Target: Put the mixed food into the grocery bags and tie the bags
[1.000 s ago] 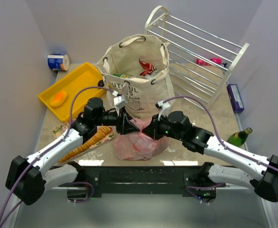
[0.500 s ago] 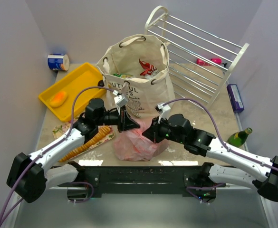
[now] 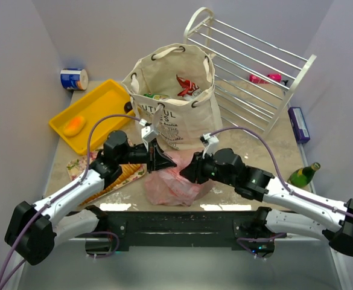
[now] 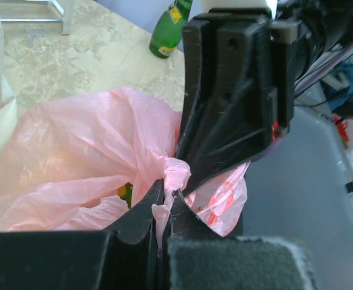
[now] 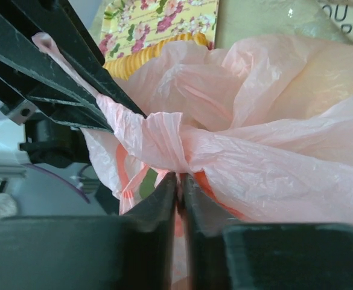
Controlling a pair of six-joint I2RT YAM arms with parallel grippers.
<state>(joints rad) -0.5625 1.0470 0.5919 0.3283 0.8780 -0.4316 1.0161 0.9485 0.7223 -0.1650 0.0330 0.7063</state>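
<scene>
**A:** Where is the pink bag [image 3: 175, 188] sitting?

**B:** On the table [image 3: 248, 148], just in front of the canvas tote [image 3: 179, 118]. Its top is gathered into a twisted knot [image 5: 164, 138].

**A:** And your left end effector [image 4: 164, 208]?

**B:** I have it pressed together on a thin strip of the plastic, in front of the tote's left side.

**A:** The right end effector [image 5: 179, 188]?

**B:** Its fingers are nearly together, pinching the plastic just under the knot, tip to tip with the left one.

**A:** Anything inside the bag?

**B:** I see something green and yellow through the folds, but it's too hidden for me to name. A red packet [image 3: 185, 84] pokes out of the tote.
</scene>
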